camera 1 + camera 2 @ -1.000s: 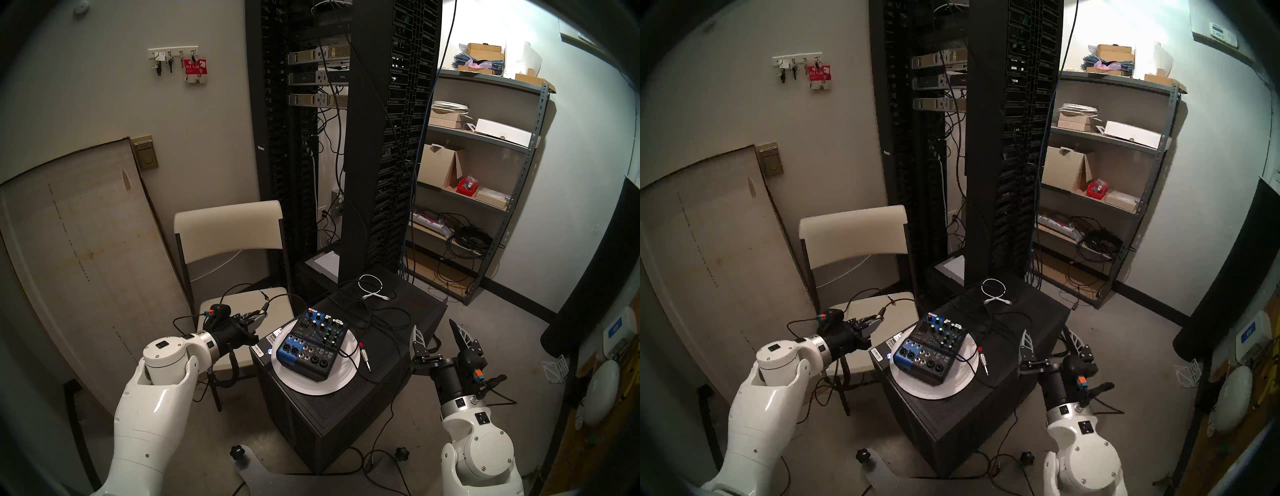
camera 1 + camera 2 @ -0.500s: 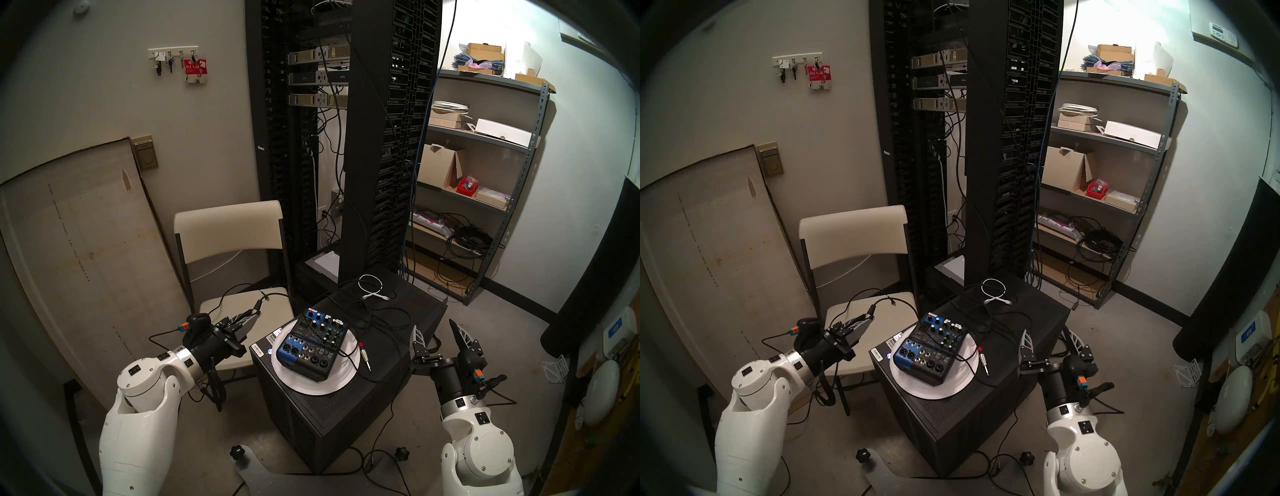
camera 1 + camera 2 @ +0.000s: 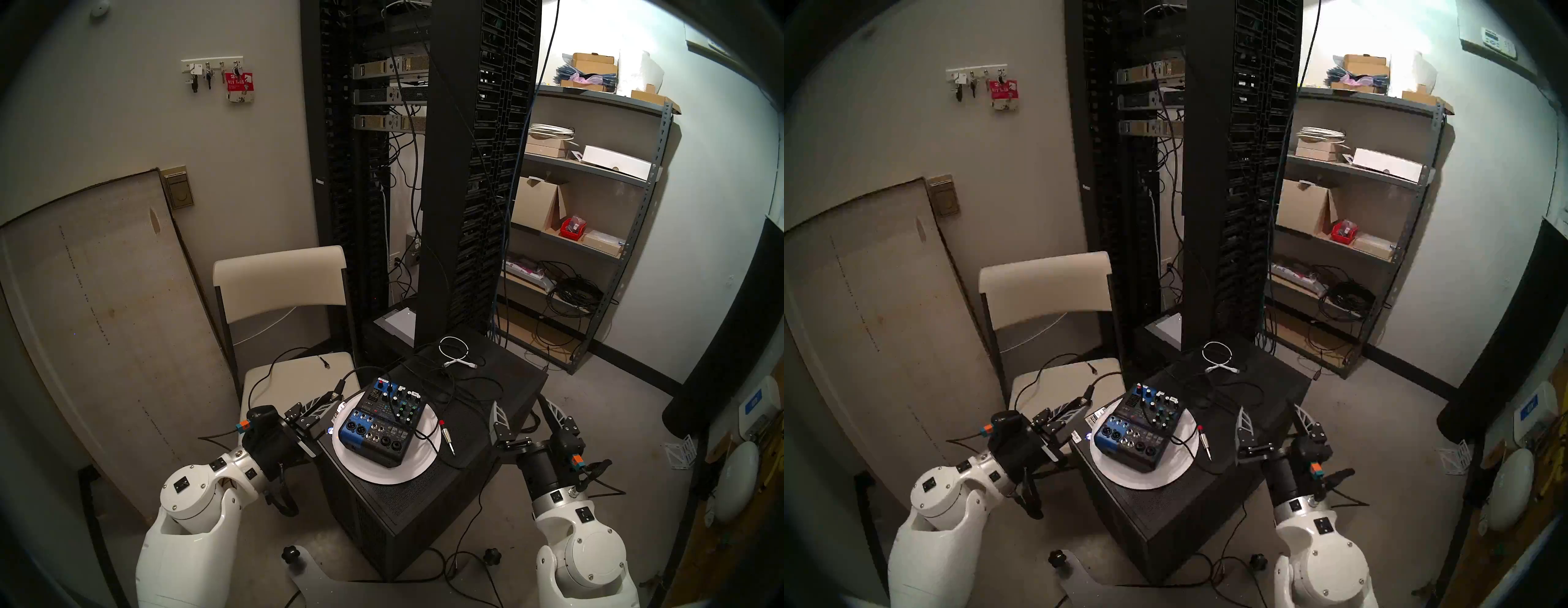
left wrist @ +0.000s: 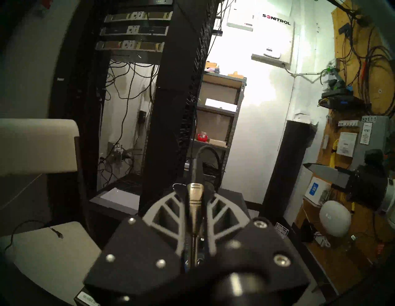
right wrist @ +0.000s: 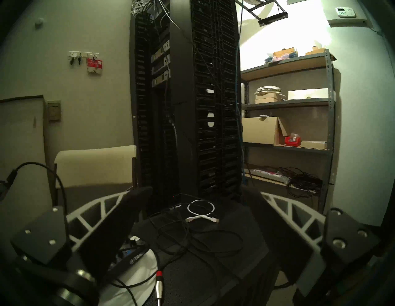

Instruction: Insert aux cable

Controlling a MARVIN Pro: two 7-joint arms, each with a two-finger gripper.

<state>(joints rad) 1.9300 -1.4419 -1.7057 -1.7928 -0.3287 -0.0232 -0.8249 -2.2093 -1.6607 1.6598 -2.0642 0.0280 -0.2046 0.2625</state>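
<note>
My left gripper is shut on the aux cable's metal jack plug, just left of the blue and black mixer. The left wrist view shows the silvery plug pinched lengthwise between the two fingers, its black cable arching away above the tips. The mixer sits on a white plate on a black cabinet. To the right of the cabinet, my right gripper stands wide open and empty.
A red-banded jack plug lies right of the mixer. A coiled white cable and loose black cables lie on the cabinet's far part. A beige chair stands at left, a server rack behind, shelves at right.
My left arm has swung right and nearer, carrying the plug from over the chair seat to the mixer's left edge. The right gripper has shifted slightly left toward the cabinet, still open.
</note>
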